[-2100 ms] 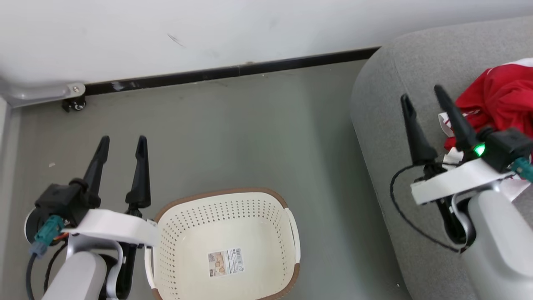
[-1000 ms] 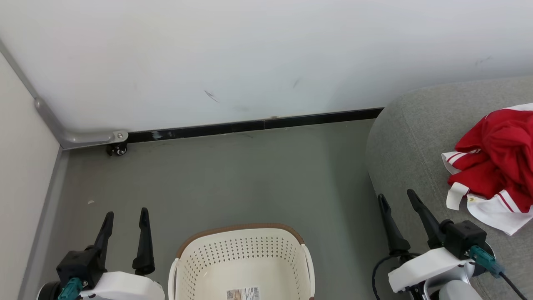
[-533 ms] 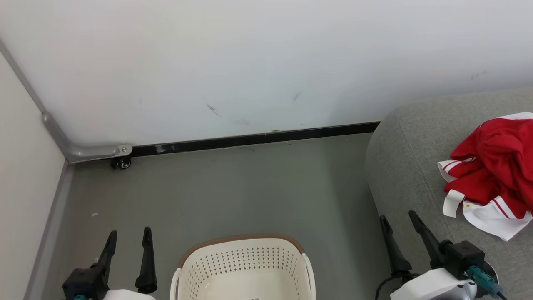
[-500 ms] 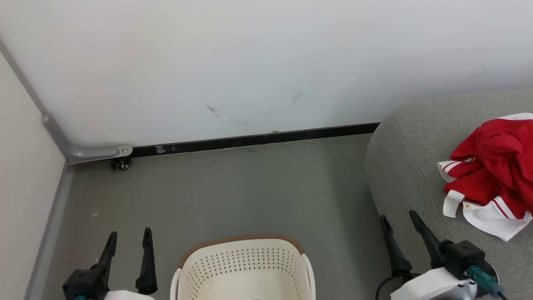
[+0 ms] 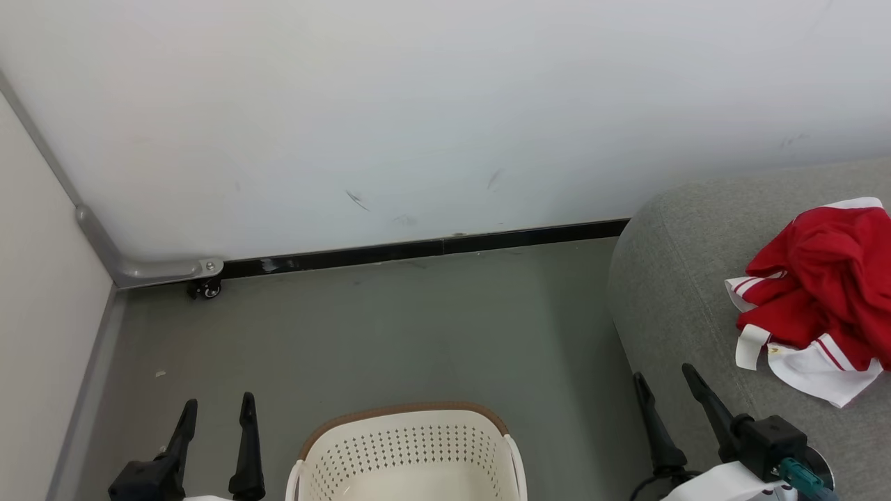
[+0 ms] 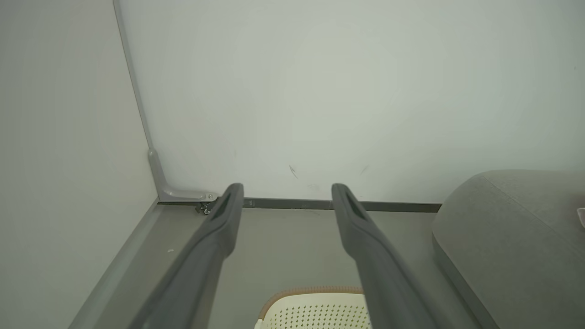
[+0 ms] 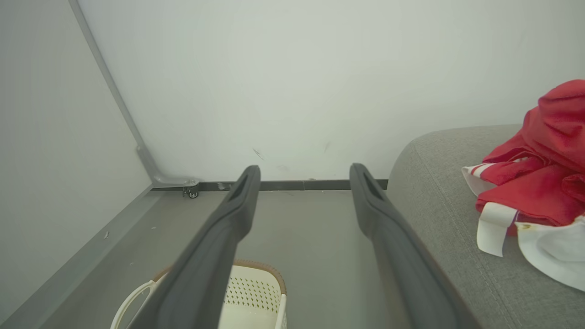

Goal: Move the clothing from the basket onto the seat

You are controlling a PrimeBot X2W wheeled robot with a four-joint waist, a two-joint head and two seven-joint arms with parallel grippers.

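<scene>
Your left gripper [image 5: 217, 410] and right gripper [image 5: 663, 374] are standing spread, near you. The clothing [image 5: 821, 292] is lying on the seat [image 5: 682, 278] at the right; the basket [image 5: 404, 445] is sitting between the grippers.

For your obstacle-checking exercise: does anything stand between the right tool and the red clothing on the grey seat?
Nothing visible does. Bare seat fabric lies between the open right tool and the clothing, which rests on the seat.
</scene>
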